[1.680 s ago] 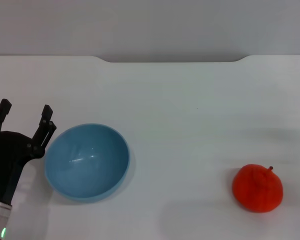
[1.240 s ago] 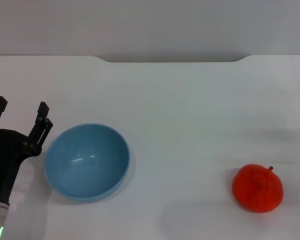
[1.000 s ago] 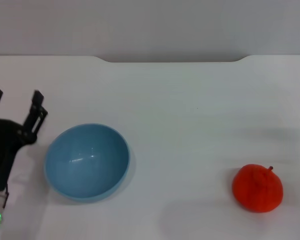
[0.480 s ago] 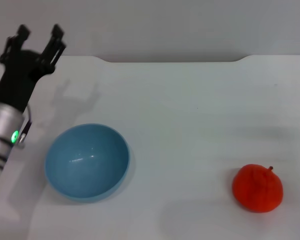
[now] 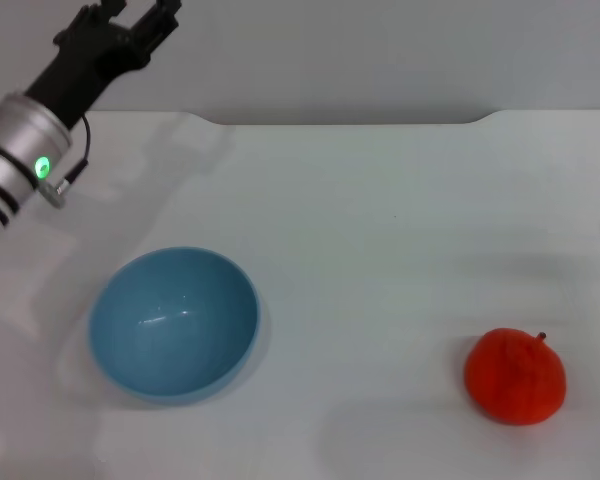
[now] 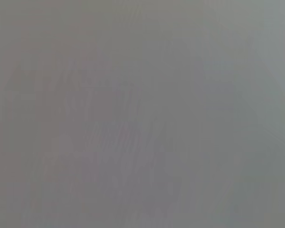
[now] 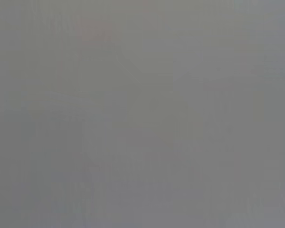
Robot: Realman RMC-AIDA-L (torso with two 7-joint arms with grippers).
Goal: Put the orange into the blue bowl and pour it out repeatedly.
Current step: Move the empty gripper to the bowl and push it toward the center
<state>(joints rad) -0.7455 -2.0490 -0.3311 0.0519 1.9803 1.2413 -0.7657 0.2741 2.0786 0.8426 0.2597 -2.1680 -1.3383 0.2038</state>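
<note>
While the left gripper (image 5: 140,10) hangs raised at the far left, its fingers spread open, the blue bowl (image 5: 173,323) sits empty at near left on the white table (image 5: 380,220). The orange (image 5: 515,375) lies well apart at near right.

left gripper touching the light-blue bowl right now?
Apart. Head view: the left gripper is raised at the table's far left edge, bare white table between it and the round light-blue bowl.
</note>
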